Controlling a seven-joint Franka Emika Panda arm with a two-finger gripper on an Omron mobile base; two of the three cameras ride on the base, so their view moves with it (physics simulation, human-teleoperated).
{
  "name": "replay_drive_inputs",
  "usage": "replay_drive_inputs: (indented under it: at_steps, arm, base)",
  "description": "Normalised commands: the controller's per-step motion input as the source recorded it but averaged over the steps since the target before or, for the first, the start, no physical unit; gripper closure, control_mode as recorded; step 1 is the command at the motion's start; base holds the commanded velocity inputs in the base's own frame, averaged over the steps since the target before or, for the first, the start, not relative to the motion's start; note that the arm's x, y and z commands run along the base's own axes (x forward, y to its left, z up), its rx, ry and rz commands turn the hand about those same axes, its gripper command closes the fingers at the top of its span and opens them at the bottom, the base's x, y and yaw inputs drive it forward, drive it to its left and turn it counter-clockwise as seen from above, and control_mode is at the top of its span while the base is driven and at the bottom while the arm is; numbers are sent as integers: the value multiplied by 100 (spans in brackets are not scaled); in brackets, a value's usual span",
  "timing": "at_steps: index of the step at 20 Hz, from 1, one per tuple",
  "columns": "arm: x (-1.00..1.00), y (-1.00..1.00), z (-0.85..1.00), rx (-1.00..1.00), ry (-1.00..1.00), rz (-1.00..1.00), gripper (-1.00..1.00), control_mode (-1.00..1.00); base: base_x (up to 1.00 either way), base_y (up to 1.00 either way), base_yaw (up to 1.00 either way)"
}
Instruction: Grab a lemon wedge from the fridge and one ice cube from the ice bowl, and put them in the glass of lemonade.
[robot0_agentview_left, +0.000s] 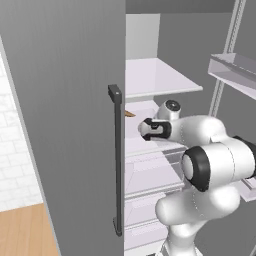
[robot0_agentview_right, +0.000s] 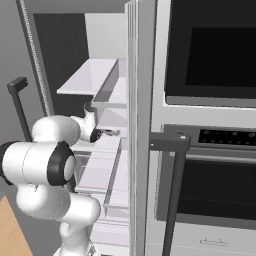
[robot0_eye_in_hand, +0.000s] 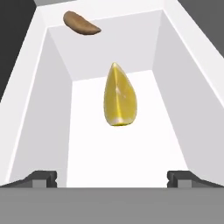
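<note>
The fridge (robot0_agentview_left: 65, 100) stands open, and my arm reaches in over a white shelf. In the hand view the lemon wedge (robot0_eye_in_hand: 119, 98), bright yellow and pointed, lies on the white floor of a walled shelf compartment (robot0_eye_in_hand: 39, 96). My gripper (robot0_eye_in_hand: 112, 178) is open, its two dark fingertips (robot0_eye_in_hand: 41, 178) spread wide on the near side of the wedge and not touching it. Nothing is between the fingers. The ice bowl and the glass of lemonade are out of view.
A flat orange-brown piece (robot0_eye_in_hand: 81, 24) lies at the far back left of the same compartment, and shows again (robot0_agentview_left: 129, 113) beside the left door's dark bar handle (robot0_agentview_left: 116, 160). The right door's edge (robot0_agentview_right: 142, 125) borders the black oven and microwave column (robot0_agentview_right: 215, 190). Door bins (robot0_agentview_left: 232, 67) hang at right.
</note>
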Motion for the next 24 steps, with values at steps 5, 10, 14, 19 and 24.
replay_drive_inputs:
  at_steps: [5,10,14,19,24]
  arm:
    - [36,-3,-24,-2,0,0,-100,-100]
    - [44,-1,-8,-2,0,0,-100,-100]
    - [44,-1,-6,-1,0,0,-100,-100]
    - [36,-6,-16,-1,0,-1,-100,-100]
    - [21,-2,-32,-3,2,-1,-100,-100]
  base:
    - [0,0,0]
    - [0,0,0]
    - [0,0,0]
    - [0,0,0]
    - [0,0,0]
